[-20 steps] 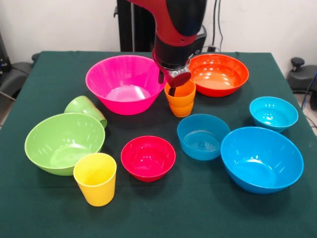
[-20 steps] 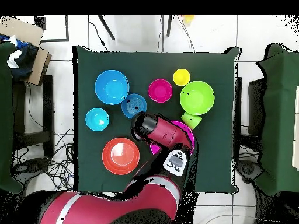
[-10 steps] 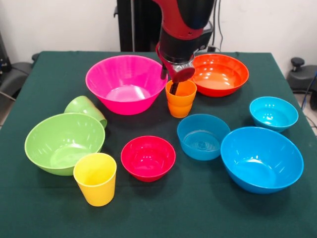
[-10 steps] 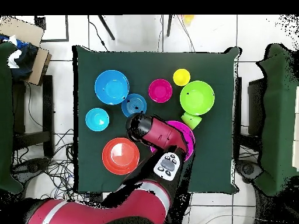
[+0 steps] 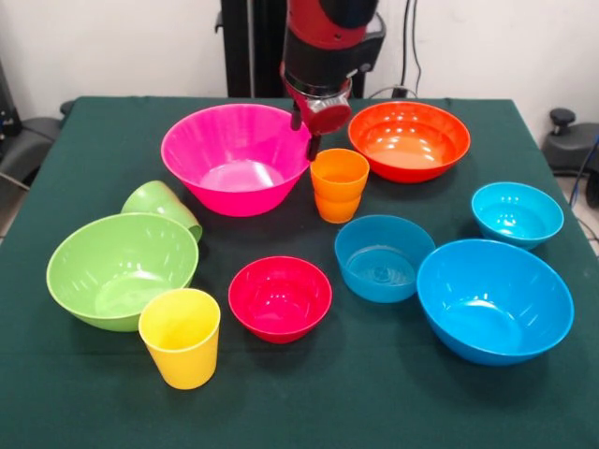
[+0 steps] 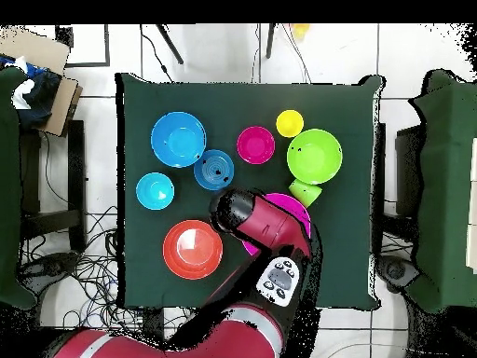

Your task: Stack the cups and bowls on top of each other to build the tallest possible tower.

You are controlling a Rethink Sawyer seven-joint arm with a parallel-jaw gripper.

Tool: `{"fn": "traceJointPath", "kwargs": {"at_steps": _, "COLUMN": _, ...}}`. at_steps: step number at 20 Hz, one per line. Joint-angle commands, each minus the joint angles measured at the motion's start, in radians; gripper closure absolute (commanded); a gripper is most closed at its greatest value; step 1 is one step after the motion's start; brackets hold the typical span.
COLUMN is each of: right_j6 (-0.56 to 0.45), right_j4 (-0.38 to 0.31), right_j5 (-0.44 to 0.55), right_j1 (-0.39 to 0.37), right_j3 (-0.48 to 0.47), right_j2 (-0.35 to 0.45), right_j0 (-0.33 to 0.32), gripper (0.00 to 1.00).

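My gripper (image 5: pixel 305 134) hangs open and empty just above and behind the upright orange cup (image 5: pixel 339 184), between the pink bowl (image 5: pixel 236 157) and the orange bowl (image 5: pixel 409 139). The green cup (image 5: pixel 161 207) lies on its side against the light green bowl (image 5: pixel 122 268). The yellow cup (image 5: pixel 181 337) stands upright at the front. The red bowl (image 5: pixel 280 297), two small blue bowls (image 5: pixel 384 257) (image 5: pixel 517 213) and the large blue bowl (image 5: pixel 494 299) sit apart on the table. In the overhead view the arm (image 6: pixel 250 216) hides the orange cup and part of the pink bowl (image 6: pixel 298 209).
The dark green table (image 5: pixel 309 402) holds all the pieces. Chairs and cables stand round the table in the overhead view (image 6: pixel 56 242). The robot's pedestal (image 5: pixel 251 47) stands behind the far edge.
My gripper has risen out of the orange cup and shifted a little toward the pink bowl. The orange cup stays standing on the table.
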Motion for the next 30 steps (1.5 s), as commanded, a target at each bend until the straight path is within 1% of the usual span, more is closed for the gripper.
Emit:
{"fn": "traceJointPath", "kwargs": {"at_steps": 1, "right_j6": 0.171, "right_j4": 0.017, "right_j5": 0.011, "right_j1": 0.008, "right_j3": 0.022, "right_j2": 0.063, "right_j0": 0.002, "gripper": 0.0}}
{"fn": "traceJointPath", "kwargs": {"at_steps": 3, "right_j6": 0.243, "right_j4": 0.052, "right_j5": 0.001, "right_j1": 0.021, "right_j3": 0.026, "right_j2": 0.05, "right_j0": 0.029, "gripper": 0.0}}
{"fn": "traceJointPath", "kwargs": {"at_steps": 5, "right_j6": 0.285, "right_j4": 0.07, "right_j5": -0.011, "right_j1": 0.033, "right_j3": 0.028, "right_j2": 0.034, "right_j0": 0.055, "gripper": 0.0}}
{"fn": "traceJointPath", "kwargs": {"at_steps": 9, "right_j6": 0.273, "right_j4": 0.083, "right_j5": -0.01, "right_j1": 0.035, "right_j3": 0.028, "right_j2": 0.032, "right_j0": 0.059, "gripper": 0.0}}
{"fn": "traceJointPath", "kwargs": {"at_steps": 13, "right_j6": 0.243, "right_j4": 0.084, "right_j5": -0.008, "right_j1": 0.03, "right_j3": 0.031, "right_j2": 0.041, "right_j0": 0.05, "gripper": 0.0}}
{"fn": "traceJointPath", "kwargs": {"at_steps": 15, "right_j6": 0.206, "right_j4": 0.067, "right_j5": 0.008, "right_j1": 0.018, "right_j3": 0.031, "right_j2": 0.05, "right_j0": 0.037, "gripper": 0.0}}
{"fn": "traceJointPath", "kwargs": {"at_steps": 18, "right_j6": 0.218, "right_j4": 0.08, "right_j5": 0.04, "right_j1": -0.008, "right_j3": 0.042, "right_j2": 0.062, "right_j0": 0.043, "gripper": 0.0}}
{"fn": "traceJointPath", "kwargs": {"at_steps": 22, "right_j6": 0.276, "right_j4": 0.1, "right_j5": 0.139, "right_j1": -0.048, "right_j3": 0.025, "right_j2": 0.057, "right_j0": 0.076, "gripper": 0.0}}
{"fn": "traceJointPath", "kwargs": {"at_steps": 25, "right_j6": 0.349, "right_j4": 0.136, "right_j5": 0.2, "right_j1": -0.072, "right_j3": 0.012, "right_j2": 0.063, "right_j0": 0.106, "gripper": 0.0}}
{"fn": "traceJointPath", "kwargs": {"at_steps": 27, "right_j6": 0.449, "right_j4": 0.172, "right_j5": 0.193, "right_j1": -0.054, "right_j3": -0.01, "right_j2": 0.033, "right_j0": 0.147, "gripper": 0.0}}
{"fn": "traceJointPath", "kwargs": {"at_steps": 30, "right_j6": 0.527, "right_j4": 0.216, "right_j5": 0.159, "right_j1": -0.022, "right_j3": -0.02, "right_j2": 0.008, "right_j0": 0.184, "gripper": 0.0}}
